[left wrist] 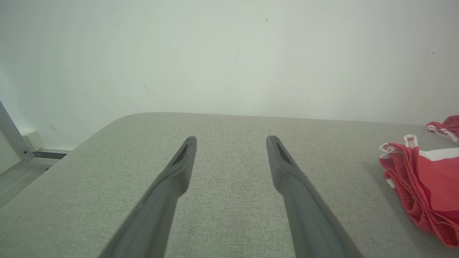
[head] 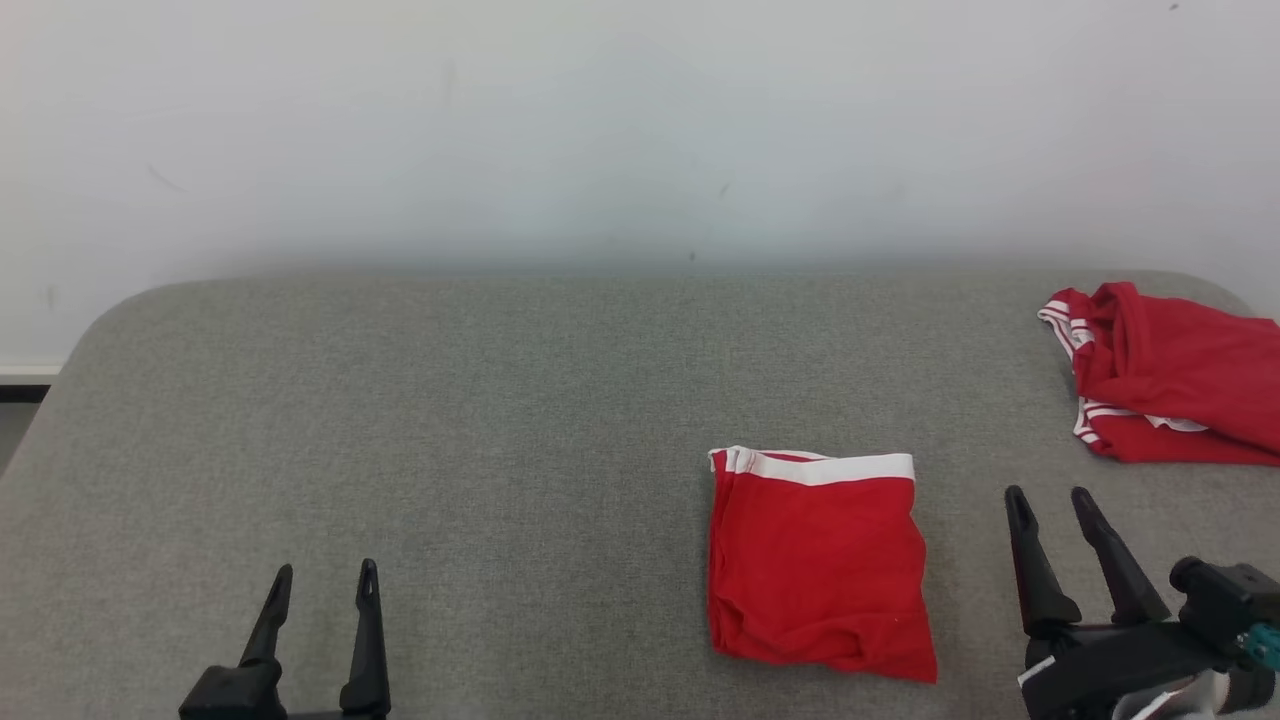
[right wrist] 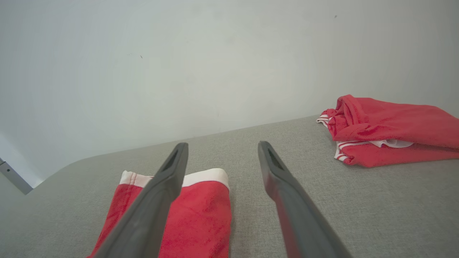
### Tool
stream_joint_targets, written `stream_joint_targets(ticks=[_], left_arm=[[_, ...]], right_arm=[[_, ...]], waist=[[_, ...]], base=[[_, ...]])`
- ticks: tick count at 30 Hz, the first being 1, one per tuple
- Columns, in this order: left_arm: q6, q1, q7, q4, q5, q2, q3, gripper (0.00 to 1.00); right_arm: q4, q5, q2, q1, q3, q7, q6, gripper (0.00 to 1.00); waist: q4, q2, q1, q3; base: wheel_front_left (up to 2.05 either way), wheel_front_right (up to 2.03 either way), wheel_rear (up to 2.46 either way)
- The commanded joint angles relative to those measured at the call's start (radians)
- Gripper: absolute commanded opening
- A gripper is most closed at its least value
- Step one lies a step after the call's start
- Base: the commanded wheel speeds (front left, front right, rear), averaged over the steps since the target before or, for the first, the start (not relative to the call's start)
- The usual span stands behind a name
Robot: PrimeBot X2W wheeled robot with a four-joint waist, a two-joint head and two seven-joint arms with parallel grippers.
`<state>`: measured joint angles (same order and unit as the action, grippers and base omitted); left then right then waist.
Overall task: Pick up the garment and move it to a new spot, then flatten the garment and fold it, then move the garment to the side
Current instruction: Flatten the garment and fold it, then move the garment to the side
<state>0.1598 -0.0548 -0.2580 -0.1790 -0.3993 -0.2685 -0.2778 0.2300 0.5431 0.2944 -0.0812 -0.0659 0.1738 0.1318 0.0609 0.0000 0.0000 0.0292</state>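
A red garment with a white waistband (head: 818,560) lies folded into a neat square on the grey padded table (head: 500,420), right of centre and near the front. It also appears at the right edge of the left wrist view as the garment (left wrist: 426,182) and under the left finger of the right wrist view as the garment (right wrist: 200,215). My right gripper (head: 1050,497) stands open just right of it, apart from the cloth, nothing between its fingers. My left gripper (head: 325,573) stands open at the front left, far from the garment.
A second red garment with white striped trim (head: 1170,375) lies in a loose heap at the table's far right edge, also in the right wrist view as the heap (right wrist: 387,130). A pale wall (head: 640,130) rises behind the table. A metal frame leg (left wrist: 12,138) stands beyond the left corner.
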Motion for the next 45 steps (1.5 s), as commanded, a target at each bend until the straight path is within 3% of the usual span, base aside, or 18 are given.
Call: stream_joint_targets(ticks=[1, 10, 21, 45], left_arm=[[0.006, 0.017, -0.002, 0.006, -0.002, -0.005, 0.004, 1.0], [0.025, 0.047, 0.004, 0.038, 0.02, -0.038, 0.008, 1.0], [0.031, 0.075, 0.021, 0.055, 0.027, -0.05, -0.016, 1.0], [0.042, 0.087, 0.039, 0.056, 0.017, -0.069, -0.035, 1.0]], right_arm=[[-0.004, -0.028, -0.006, 0.024, 0.013, 0.014, -0.003, 1.0], [-0.077, -0.21, -0.089, 0.143, 0.115, 0.076, -0.003, 1.0], [-0.12, -0.34, -0.156, 0.211, 0.114, 0.09, -0.003, 1.0], [-0.093, -0.376, -0.173, 0.202, 0.045, 0.075, -0.003, 1.0]], waist=[[-0.016, 0.0, 0.0, 0.006], [-0.06, 0.0, 0.0, 0.028], [-0.075, 0.0, 0.0, 0.062], [-0.061, 0.0, 0.0, 0.071]], base=[[0.0, 0.0, 0.0], [0.0, 0.0, 0.0], [0.0, 0.0, 0.0], [0.0, 0.0, 0.0]])
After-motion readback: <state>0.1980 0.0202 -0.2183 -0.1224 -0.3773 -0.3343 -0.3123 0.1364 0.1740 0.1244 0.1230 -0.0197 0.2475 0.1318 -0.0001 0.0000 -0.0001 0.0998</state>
